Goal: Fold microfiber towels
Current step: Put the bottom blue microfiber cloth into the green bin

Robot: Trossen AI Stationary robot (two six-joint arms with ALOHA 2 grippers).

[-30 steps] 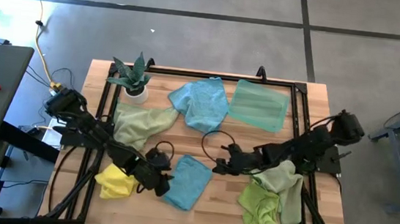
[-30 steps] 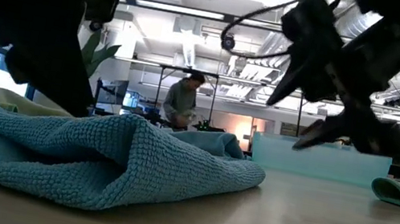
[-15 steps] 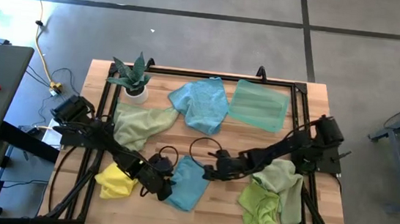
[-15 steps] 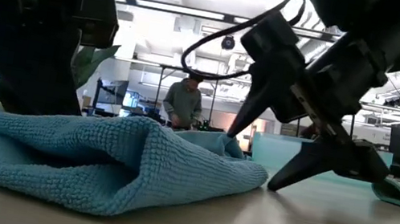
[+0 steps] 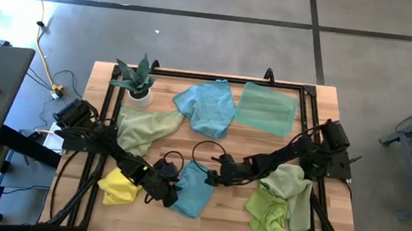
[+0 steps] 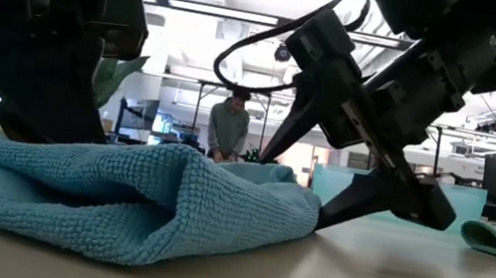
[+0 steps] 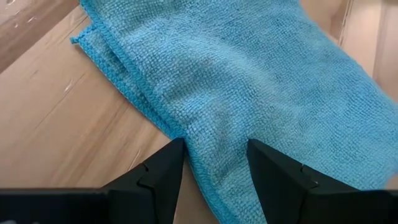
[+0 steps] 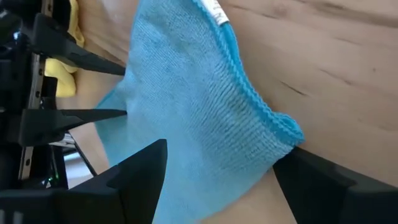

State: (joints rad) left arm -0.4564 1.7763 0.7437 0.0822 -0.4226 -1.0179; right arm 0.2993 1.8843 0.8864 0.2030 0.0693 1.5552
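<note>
While bunched light-blue microfiber towel (image 5: 193, 189) lies at table's 6 o'clock, both grippers flank it. Left gripper (image 5: 170, 195) at towel's 8 o'clock edge, fingers (image 7: 163, 172) narrowly parted astride cloth fold. Right gripper (image 5: 207, 179) at towel's 1 o'clock corner, fingers (image 8: 134, 177) spread wide around raised edge. Crumpled yellow microfiber towel (image 5: 119, 187) beside left arm; lime-green microfiber towel (image 5: 266, 211) at 4 o'clock.

Towel under work (image 5: 193, 190) lies low centre of the high view, between the left gripper (image 5: 173, 197) at its left edge and the right gripper (image 5: 206, 178) at its upper right. Plant (image 5: 136, 80) upper left. One spread towel and a translucent teal bin upper centre. Crumpled towels (image 5: 280, 198) lower right.
</note>
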